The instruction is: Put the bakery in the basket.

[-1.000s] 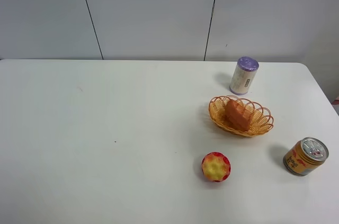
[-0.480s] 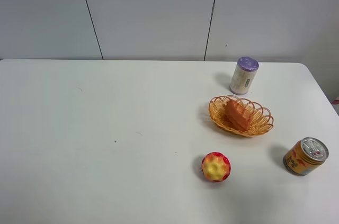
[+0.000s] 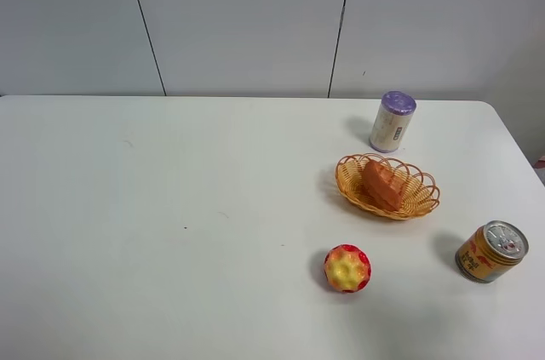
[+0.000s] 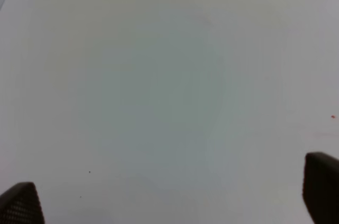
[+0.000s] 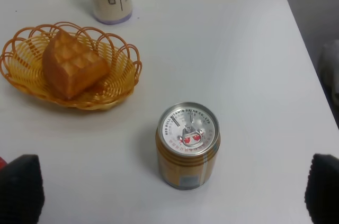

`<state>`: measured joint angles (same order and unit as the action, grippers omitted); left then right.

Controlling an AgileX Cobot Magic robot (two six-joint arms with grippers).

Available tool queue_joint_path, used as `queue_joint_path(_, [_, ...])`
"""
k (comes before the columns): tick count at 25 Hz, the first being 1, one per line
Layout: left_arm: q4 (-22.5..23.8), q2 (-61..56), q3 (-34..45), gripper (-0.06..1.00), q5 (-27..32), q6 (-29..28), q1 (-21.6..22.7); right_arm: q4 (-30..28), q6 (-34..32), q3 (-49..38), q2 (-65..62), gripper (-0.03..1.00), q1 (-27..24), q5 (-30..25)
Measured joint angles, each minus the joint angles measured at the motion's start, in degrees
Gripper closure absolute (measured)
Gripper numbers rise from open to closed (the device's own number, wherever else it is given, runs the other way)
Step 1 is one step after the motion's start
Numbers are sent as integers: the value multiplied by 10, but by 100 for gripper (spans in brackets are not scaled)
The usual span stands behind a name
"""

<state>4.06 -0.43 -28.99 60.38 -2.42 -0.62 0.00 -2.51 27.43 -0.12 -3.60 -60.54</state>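
Observation:
The orange-brown wedge bakery (image 3: 382,184) with a grid top lies inside the golden wicker basket (image 3: 424,204) at the right of the table. The right wrist view shows the bakery (image 5: 71,64) resting in the basket (image 5: 124,75), away from my gripper. My right gripper (image 5: 172,195) is open and empty, with only its dark fingertips (image 5: 21,187) showing. My left gripper (image 4: 172,197) is open and empty over bare table. Neither arm shows in the high view.
An orange can (image 3: 491,251) with a silver lid stands right of the basket, and appears in the right wrist view (image 5: 188,147). A white cylinder with a purple lid (image 3: 392,121) stands behind the basket. A red-and-yellow bumpy ball (image 3: 347,268) lies in front.

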Motion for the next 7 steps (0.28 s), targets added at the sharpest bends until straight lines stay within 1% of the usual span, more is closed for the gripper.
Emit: queue_joint_path(7, [0, 0, 0, -5, 0, 0, 0, 0, 0, 0, 0, -2, 0, 0])
